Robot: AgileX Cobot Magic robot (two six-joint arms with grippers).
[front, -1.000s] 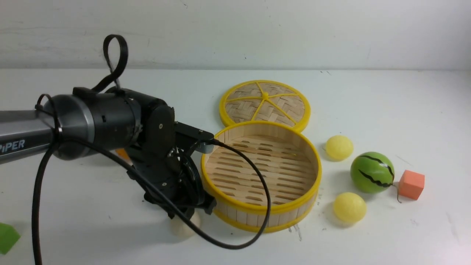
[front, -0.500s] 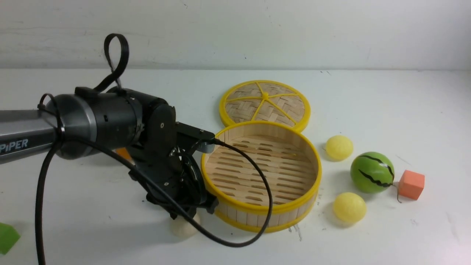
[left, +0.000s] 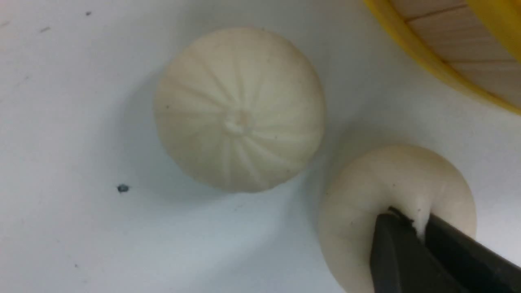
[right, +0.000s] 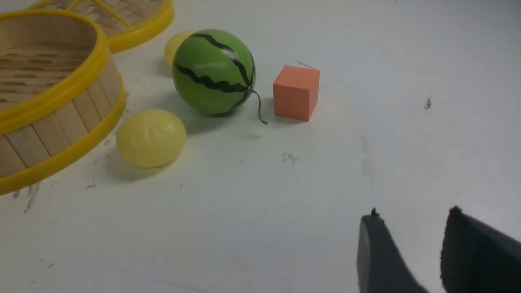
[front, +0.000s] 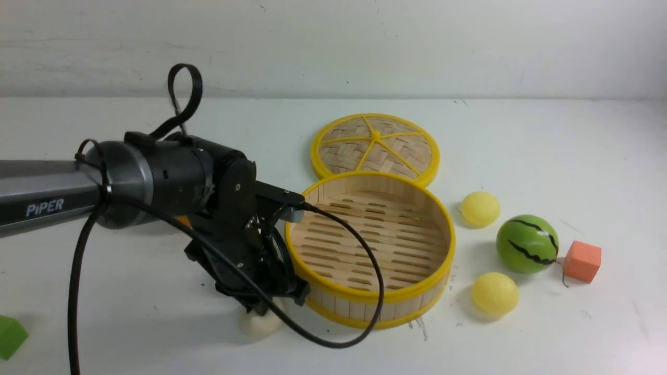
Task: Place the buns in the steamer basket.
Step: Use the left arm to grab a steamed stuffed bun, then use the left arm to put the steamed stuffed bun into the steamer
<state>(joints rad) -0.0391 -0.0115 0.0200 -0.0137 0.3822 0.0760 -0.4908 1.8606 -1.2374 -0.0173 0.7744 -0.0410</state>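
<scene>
White table point(front: 521, 146), plain pale wall behind. Far left edge: green block point(front: 9, 336), no part of the job. Next, the L arm angles down just beside the basket's near-left wall. L gripper point(left: 419, 221) is clamped on the top of the held bun point(left: 366, 203), pads pinching only a fold of its soft white skin. It's still on the table. The free bun point(left: 239, 110), white w/ pleats, sits just beside it, clear of the pads. Front view shows only one of the two below the arm; can't say which.

Mid-table: basket point(front: 448, 245), no buns inside, slat floor bare. Lid point(front: 375, 146) lies flat right behind it. Right of the basket, both on the table near its wall but apart from it: far yellow bun point(front: 480, 208) and near yellow bun point(front: 495, 292). Melon point(front: 527, 243) sits btwn them, a bit further right, cube point(front: 582, 261) just beside it. R gripper point(right: 413, 211) is low over bare table, well right of all that, jaws apart, nothing btwn.

Step, as I read it: pick of bun no. 1; 0 of 4 placed. Next move needs a lift high enough to clear the yellow rim, then a short shift right over the slats and release. The grip is shallow, so it may slip. Lifting straight up should avoid nudging the free bun.
</scene>
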